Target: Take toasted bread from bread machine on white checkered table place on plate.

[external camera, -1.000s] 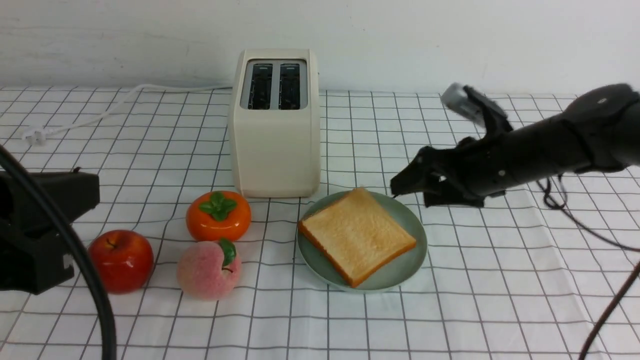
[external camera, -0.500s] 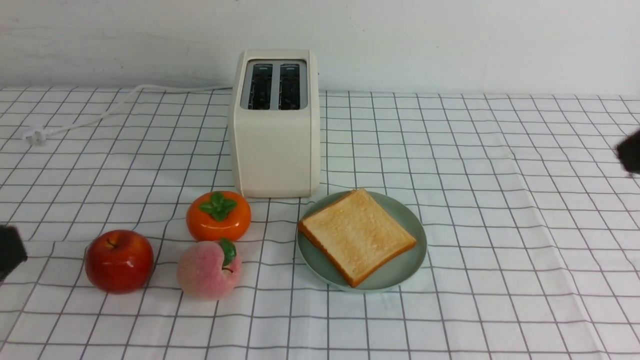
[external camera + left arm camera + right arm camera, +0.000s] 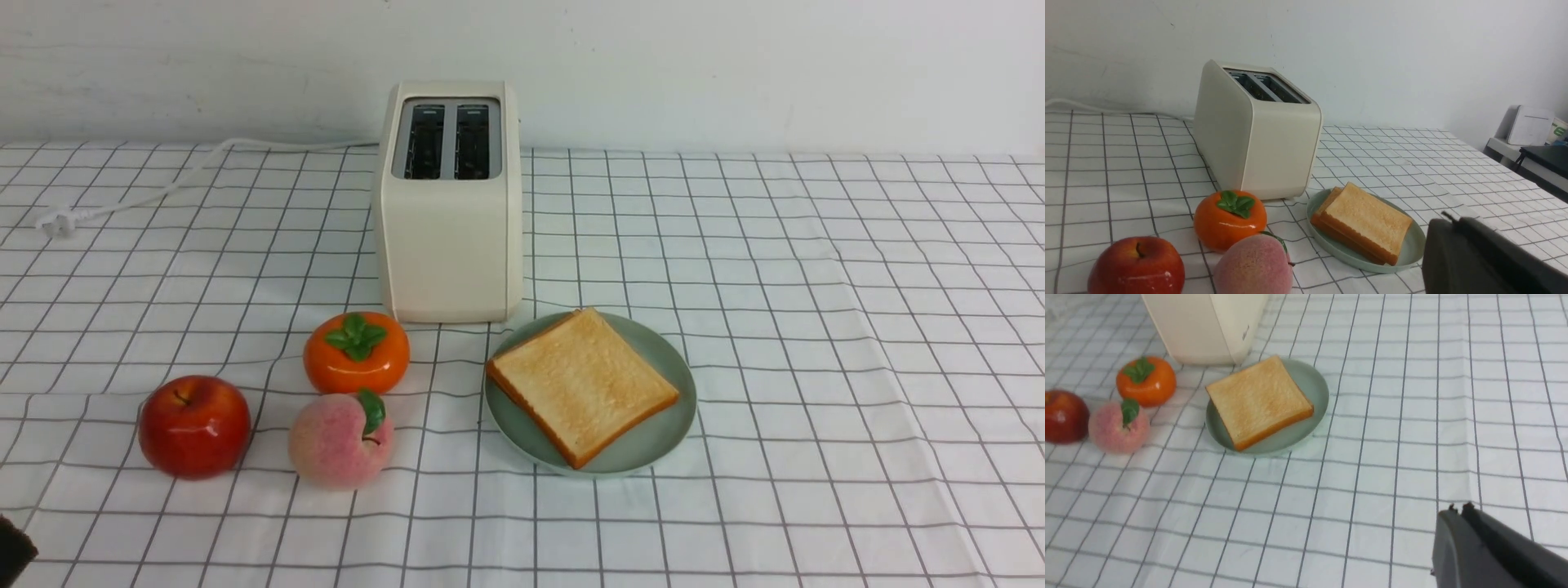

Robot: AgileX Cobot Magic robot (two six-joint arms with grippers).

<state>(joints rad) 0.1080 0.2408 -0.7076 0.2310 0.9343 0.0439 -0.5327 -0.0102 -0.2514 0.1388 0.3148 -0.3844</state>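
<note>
Two slices of toasted bread [image 3: 584, 382] [image 3: 1365, 218] [image 3: 1259, 399] lie stacked on the mint-green plate [image 3: 669, 425] [image 3: 1414, 249] [image 3: 1312, 381], just in front of the bread machine [image 3: 449, 220] [image 3: 1257, 134] [image 3: 1204, 326]. The machine's two slots look dark, with no bread showing in them. All of this rests on the white checkered table [image 3: 816, 367]. My left gripper [image 3: 1453, 220] is shut with nothing in it, high and well to the left of the plate. My right gripper [image 3: 1458, 508] is shut too, holding nothing, well back from the plate over bare cloth.
A red apple [image 3: 194, 425], a pink peach [image 3: 341, 441] and an orange persimmon [image 3: 357, 351] sit left of the plate. The machine's white cord [image 3: 180, 175] runs to the far left. A fold crosses the cloth at the right.
Both arms have pulled back out of the front view; the right gripper, near the plate's far rim a second ago, now shows shut. The toast and plate have not moved.
</note>
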